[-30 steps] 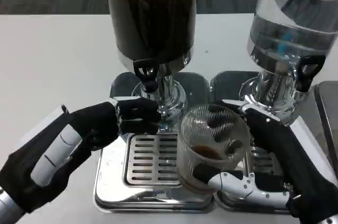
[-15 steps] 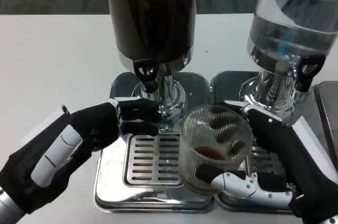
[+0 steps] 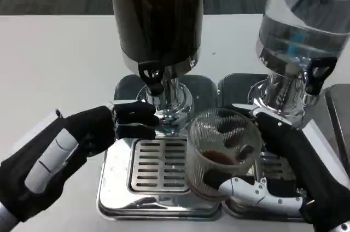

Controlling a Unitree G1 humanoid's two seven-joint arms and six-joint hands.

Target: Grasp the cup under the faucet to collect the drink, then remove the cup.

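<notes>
A ribbed clear cup (image 3: 221, 152) with a little dark drink at its bottom is held in the air over the right end of the metal drip tray (image 3: 158, 169). My right hand (image 3: 284, 172) grips it, thumb in front and fingers behind. The cup is right of the black faucet (image 3: 151, 80) of the dark drink dispenser (image 3: 157, 18), not under it. My left hand (image 3: 85, 139) hovers at the tray's left, its black fingers curled and pointing toward the dispenser's chrome base (image 3: 172, 106), holding nothing.
A second dispenser (image 3: 306, 18) with clear liquid and its own black faucet (image 3: 317, 73) stands at the right on another tray (image 3: 240, 87). White table lies to the left and behind.
My left hand has drawn back slightly to the left, away from the chrome base. The cup and right hand have stayed nearly still, shifting a touch right.
</notes>
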